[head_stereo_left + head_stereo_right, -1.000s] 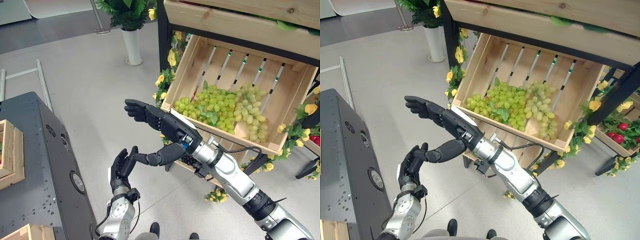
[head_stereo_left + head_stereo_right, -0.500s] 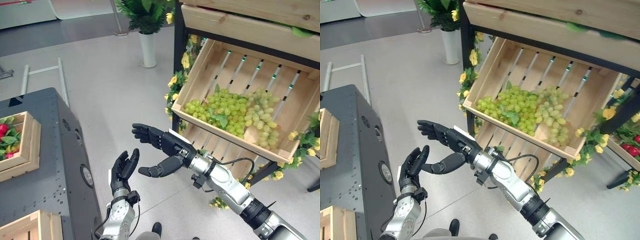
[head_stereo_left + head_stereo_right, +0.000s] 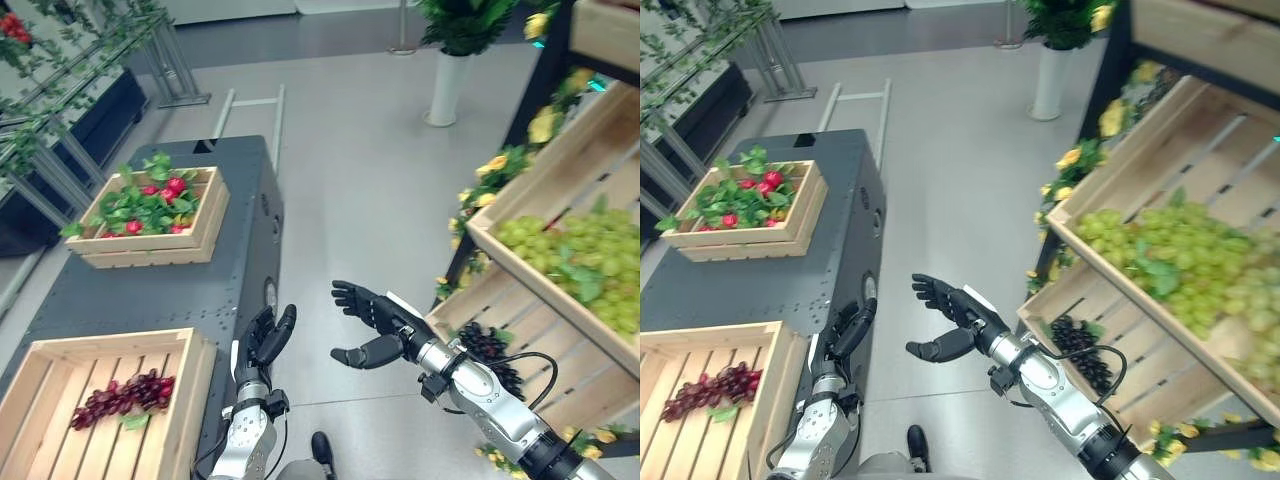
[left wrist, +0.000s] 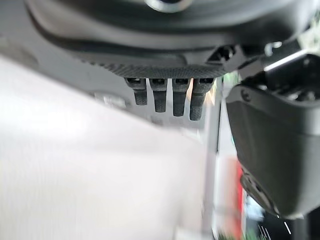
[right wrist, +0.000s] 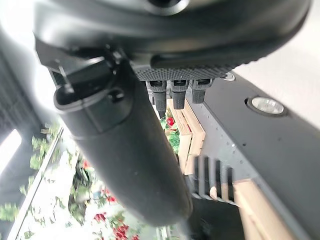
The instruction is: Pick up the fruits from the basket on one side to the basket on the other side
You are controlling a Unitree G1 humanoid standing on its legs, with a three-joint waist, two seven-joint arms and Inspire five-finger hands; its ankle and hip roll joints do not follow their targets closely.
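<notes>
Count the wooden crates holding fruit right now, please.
4: a crate of red fruit far on the grey table, a near crate with dark red grapes, a shelf crate of green grapes, and under it one with dark grapes. Others may be out of view.

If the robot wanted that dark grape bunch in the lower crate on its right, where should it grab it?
Probably from above and the front, fingers curling round the middle of the dark grape bunch. It lies loose on the slats of the lower crate, whose open top faces the open right hand. The green-grape crate above overhangs, so a steep approach looks blocked.
</notes>
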